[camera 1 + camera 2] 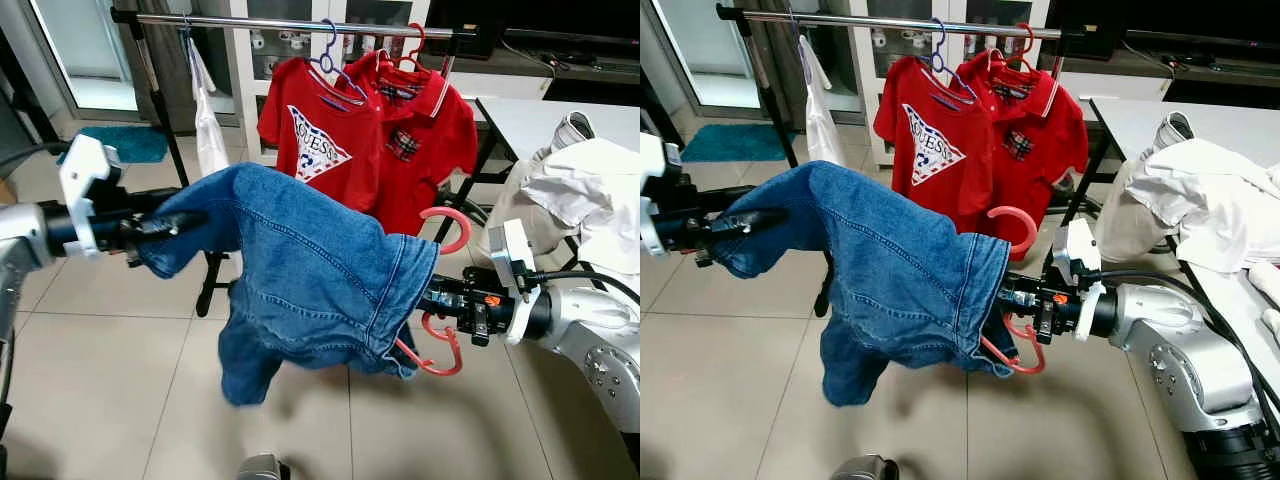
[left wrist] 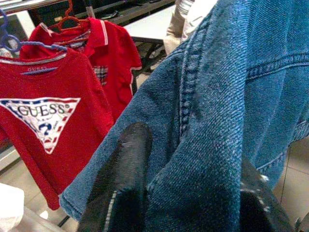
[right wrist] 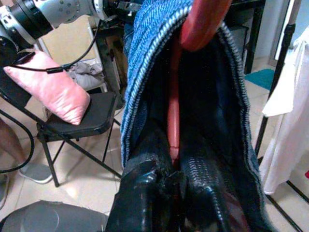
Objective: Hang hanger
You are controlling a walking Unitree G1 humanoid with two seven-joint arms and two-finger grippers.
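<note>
Before the rack (image 1: 300, 22), both outstretched arms' fingers clamp the denim jacket (image 1: 300, 270) and red hanger (image 1: 440, 350).

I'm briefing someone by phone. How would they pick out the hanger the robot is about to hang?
Below the clothes rail with two red shirts, a blue denim jacket stretches between both grippers. At the right gripper, the red hanger hooks up out of the denim. Unlike the rail's hangers, it carries a denim jacket and hangs nowhere yet.

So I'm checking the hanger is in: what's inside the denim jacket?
A red hanger runs inside the denim jacket; its hook and one end stick out by the right tool. The rest is covered.
</note>
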